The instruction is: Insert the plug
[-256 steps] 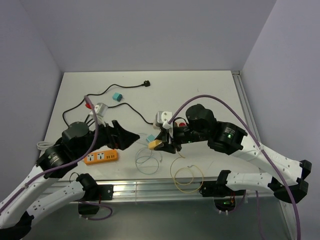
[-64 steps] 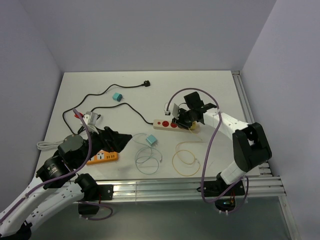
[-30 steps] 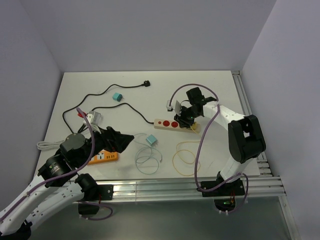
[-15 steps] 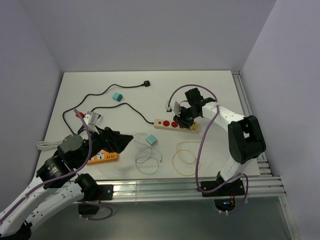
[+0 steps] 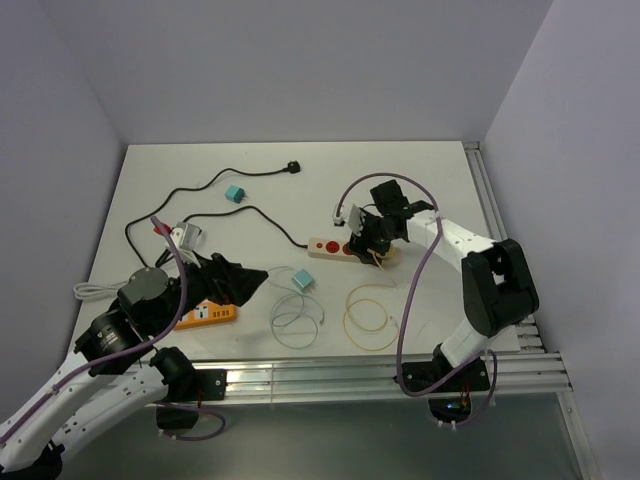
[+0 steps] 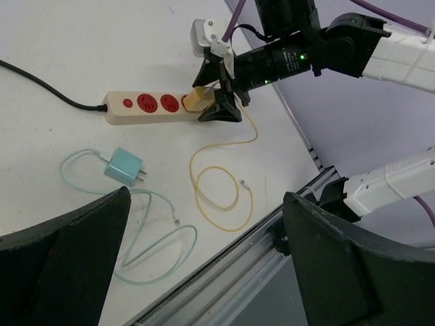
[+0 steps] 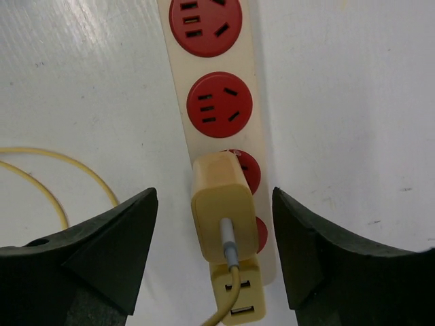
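Your right gripper (image 7: 214,198) is part-open over the cream plastic power strip with red sockets (image 7: 178,68) on the white bench (image 5: 420,170). Its jaws flank the yellow block-shaped plug (image 7: 223,204) with a clear gap on each side, touching nothing. The plug sits on a red socket near the strip's far end, with its thin yellow cable (image 7: 228,305) trailing off. Your left gripper (image 6: 207,204) hangs wide open and empty, well apart from the strip
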